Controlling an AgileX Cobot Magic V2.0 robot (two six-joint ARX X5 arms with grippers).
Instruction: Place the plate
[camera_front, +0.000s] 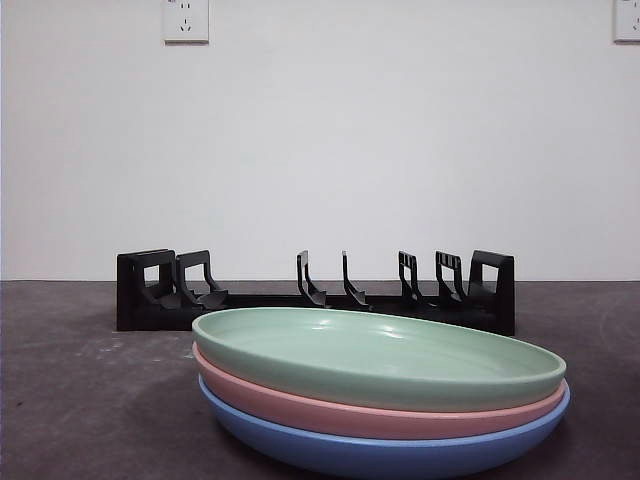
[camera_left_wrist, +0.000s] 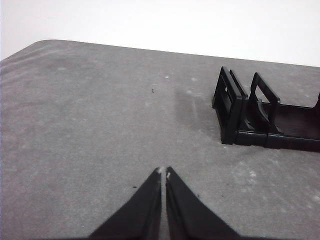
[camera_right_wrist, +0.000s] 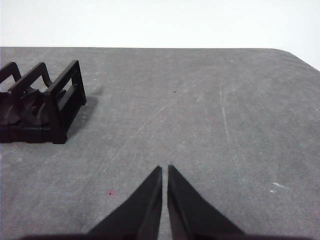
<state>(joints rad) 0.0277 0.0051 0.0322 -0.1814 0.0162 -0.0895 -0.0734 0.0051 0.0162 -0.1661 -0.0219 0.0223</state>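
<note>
Plates, stack of 3, on the dark grey table (camera_front: 80, 400), near the front camera and in front of the rack:
- green plate (camera_front: 380, 355), top of stack, rim up, empty
- pink plate (camera_front: 300, 405), middle, nested under the green, only its rim showing
- blue plate (camera_front: 330, 450), bottom, resting on the table

Black plate rack (camera_front: 315, 295), long and low, upright prongs in pairs with a taller frame at each end; stands behind the stack, parallel to the white wall (camera_front: 400, 150); all slots unoccupied. One end shows in each wrist view.

Left gripper (camera_left_wrist: 163, 172): jaws pressed together with only a thin slit between them, holding nothing; hovers over bare table, apart from the rack's end.

Right gripper (camera_right_wrist: 165, 169): jaws likewise drawn together, holding nothing; over bare table, apart from the rack's other end.

Neither gripper appears in the front view; no plate appears in either wrist view.

Wall sockets (camera_front: 186, 20), 2, high on the wall
</note>
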